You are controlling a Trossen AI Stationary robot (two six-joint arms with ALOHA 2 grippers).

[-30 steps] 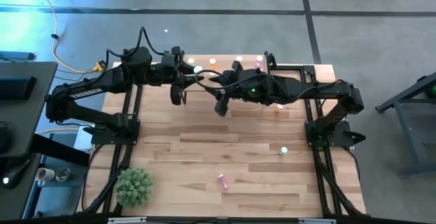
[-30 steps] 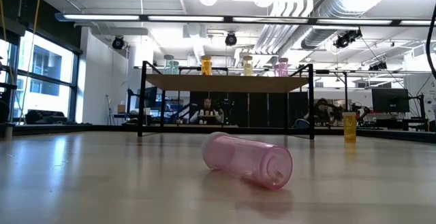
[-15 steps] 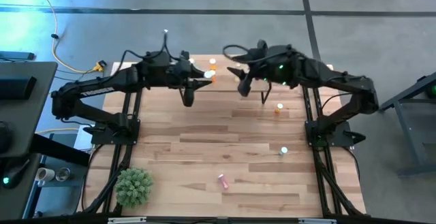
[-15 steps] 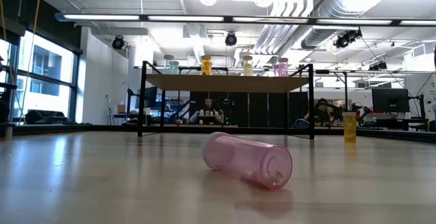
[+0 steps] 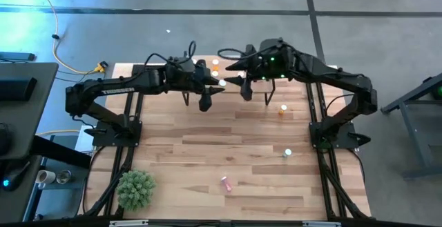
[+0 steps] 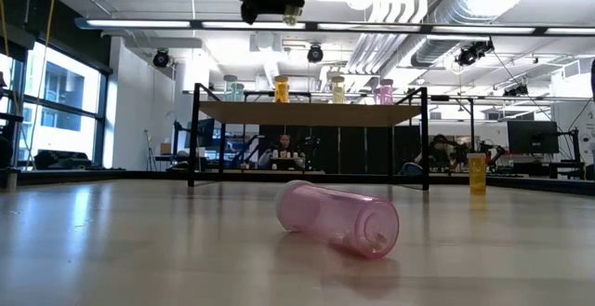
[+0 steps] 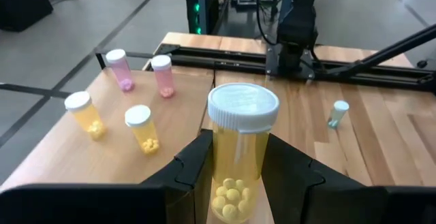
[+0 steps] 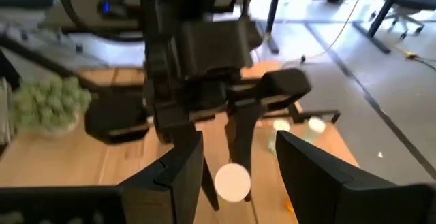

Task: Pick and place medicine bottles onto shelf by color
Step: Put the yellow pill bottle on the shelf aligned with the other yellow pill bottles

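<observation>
While left claw (image 7: 242, 176) pinches one yellow bottle (image 7: 242, 149), right claw (image 8: 235, 159) spread empty, two pink bottles (image 7: 162, 75), two yellow (image 7: 143, 129) on shelf (image 7: 41, 156).

High view straight down over whole light-wood tabletop (image 5: 228, 144), low view level at tabletop height facing the room, pink fallen bottle (image 6: 337, 217) close, wrist views close past own fingers, all share the tabletop

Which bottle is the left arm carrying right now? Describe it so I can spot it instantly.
Look above the shelf at the table's far edge: the left gripper holds a yellow bottle upright. Unlike the capped bottles standing on the shelf, it's the only one off the surface, clamped between dark fingers.
</observation>
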